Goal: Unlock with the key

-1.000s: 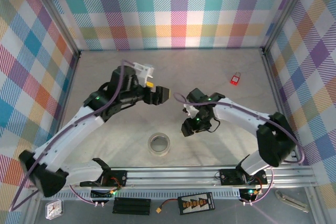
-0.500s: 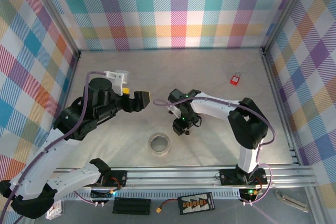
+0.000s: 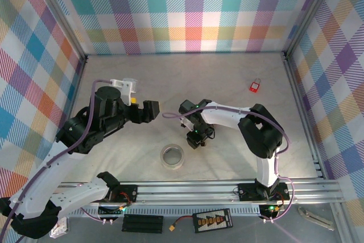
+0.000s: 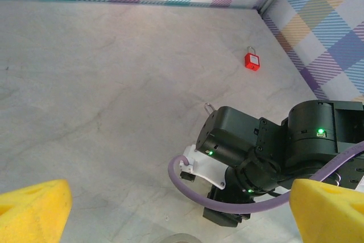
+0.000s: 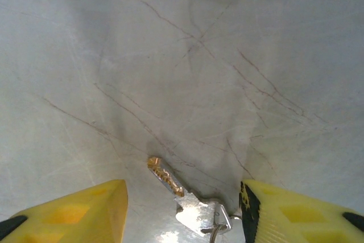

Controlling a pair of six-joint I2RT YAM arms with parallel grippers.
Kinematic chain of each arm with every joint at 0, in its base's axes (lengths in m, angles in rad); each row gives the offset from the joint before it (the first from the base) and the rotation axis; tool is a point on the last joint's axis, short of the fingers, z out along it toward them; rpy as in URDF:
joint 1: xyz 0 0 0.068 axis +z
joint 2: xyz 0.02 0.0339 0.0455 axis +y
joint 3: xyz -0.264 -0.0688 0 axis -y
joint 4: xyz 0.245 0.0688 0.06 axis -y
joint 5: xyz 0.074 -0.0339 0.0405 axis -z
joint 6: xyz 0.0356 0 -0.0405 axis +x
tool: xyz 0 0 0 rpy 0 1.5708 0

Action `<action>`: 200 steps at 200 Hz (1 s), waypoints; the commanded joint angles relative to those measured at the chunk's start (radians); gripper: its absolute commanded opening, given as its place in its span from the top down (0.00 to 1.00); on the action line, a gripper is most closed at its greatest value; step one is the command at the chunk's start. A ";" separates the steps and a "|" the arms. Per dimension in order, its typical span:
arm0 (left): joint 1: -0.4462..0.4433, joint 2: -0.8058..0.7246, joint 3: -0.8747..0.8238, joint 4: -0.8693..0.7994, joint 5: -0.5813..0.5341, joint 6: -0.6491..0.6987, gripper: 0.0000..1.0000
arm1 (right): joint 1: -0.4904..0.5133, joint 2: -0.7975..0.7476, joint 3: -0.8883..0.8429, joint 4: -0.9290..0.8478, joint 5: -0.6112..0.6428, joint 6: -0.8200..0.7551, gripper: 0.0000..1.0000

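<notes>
**Early stage of the unlocking task.** The key (image 5: 170, 179) lies flat on the table (image 3: 227, 72), with its ring (image 5: 219, 224) at the near end, and is not yet picked up.

The right pincer (image 5: 183, 206) points down over the key. Its yellow fingers (image 5: 74, 209) stand apart, one on either side of the key, and neither visibly touches it. From above, this pincer sits near the middle of the table.

The left pincer (image 4: 181, 211) hangs over the left half of the table. It is spread wide, holds nothing, and faces the right arm.

The red padlock (image 3: 255, 86) rests near the far right corner, well apart from both pincers. Its shackle appears seated.

A roll of tape (image 3: 172, 156) lies on the near side, close to the right pincer, and plays no part in the task.

Judged status: no step of the task is complete. The steps left are:
- clamping on the key and lifting it;
- carrying it across to the padlock;
- probably steadying the padlock with the free pincer;
- seating the blade in the keyway and turning it until the shackle releases.
</notes>
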 commanded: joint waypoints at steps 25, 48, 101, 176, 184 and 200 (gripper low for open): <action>-0.003 -0.006 -0.013 -0.008 -0.021 0.006 0.02 | -0.007 0.057 0.015 -0.043 0.111 0.058 0.54; -0.003 0.003 -0.007 -0.008 -0.014 0.008 0.02 | -0.032 0.063 0.023 -0.057 0.172 0.139 0.62; -0.003 0.034 -0.008 0.020 0.044 0.010 0.02 | -0.170 0.016 -0.013 -0.042 0.083 0.337 0.81; -0.005 0.045 -0.086 0.088 0.124 -0.053 0.04 | -0.267 -0.106 -0.140 0.083 -0.061 0.494 1.00; -0.006 0.043 -0.098 0.099 0.132 -0.062 0.04 | -0.267 -0.124 -0.142 0.083 -0.058 0.499 1.00; -0.012 0.039 -0.122 0.124 0.148 -0.077 0.05 | -0.271 -0.165 -0.141 0.082 -0.056 0.502 1.00</action>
